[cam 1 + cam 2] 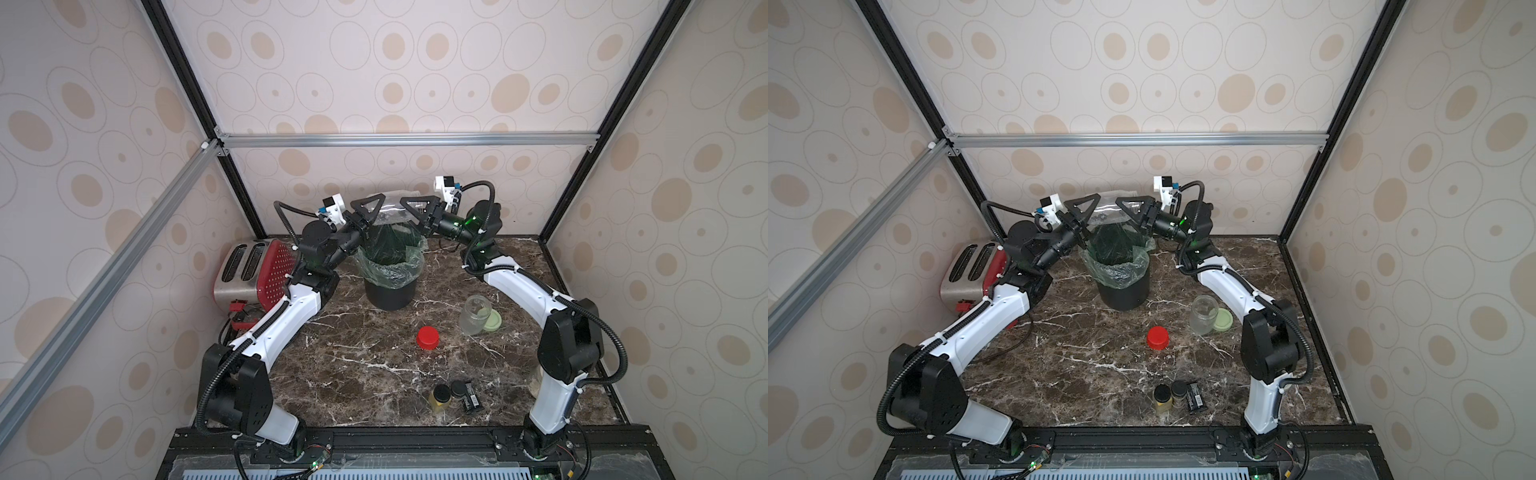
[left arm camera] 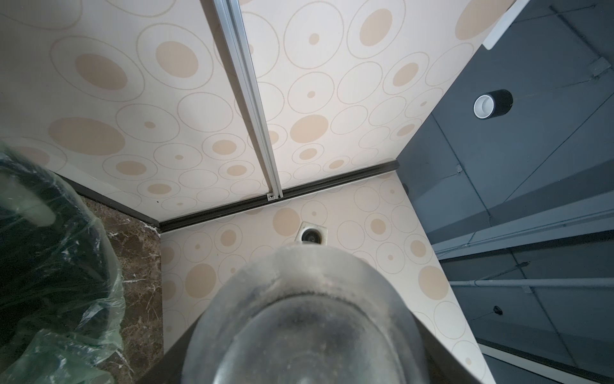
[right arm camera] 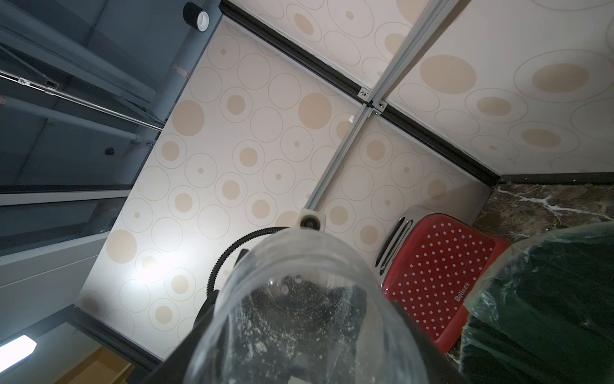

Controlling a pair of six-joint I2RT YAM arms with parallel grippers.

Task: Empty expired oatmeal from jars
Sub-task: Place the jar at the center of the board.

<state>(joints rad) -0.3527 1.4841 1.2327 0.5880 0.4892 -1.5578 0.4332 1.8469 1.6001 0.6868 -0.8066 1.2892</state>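
Note:
A clear jar (image 1: 390, 208) with no lid hangs on its side over the black bin (image 1: 388, 297), which has a green liner. My left gripper (image 1: 374, 210) and right gripper (image 1: 409, 210) face each other from either end of the jar, with it between them. In the left wrist view the jar (image 2: 305, 316) fills the gap between the dark fingers, and how tightly they hold does not show. In the right wrist view the fingers press the jar (image 3: 299, 316) on both sides. Only a dusting of oatmeal (image 3: 265, 332) clings inside. A second empty jar (image 1: 475, 314) stands on the table.
A pale green lid (image 1: 492, 321) lies against the standing jar, and a red lid (image 1: 428, 337) lies nearer the middle. Two small black-capped bottles (image 1: 441, 397) and a black packet (image 1: 473, 398) sit near the front. A red-sided toaster (image 1: 253, 270) stands at the left wall.

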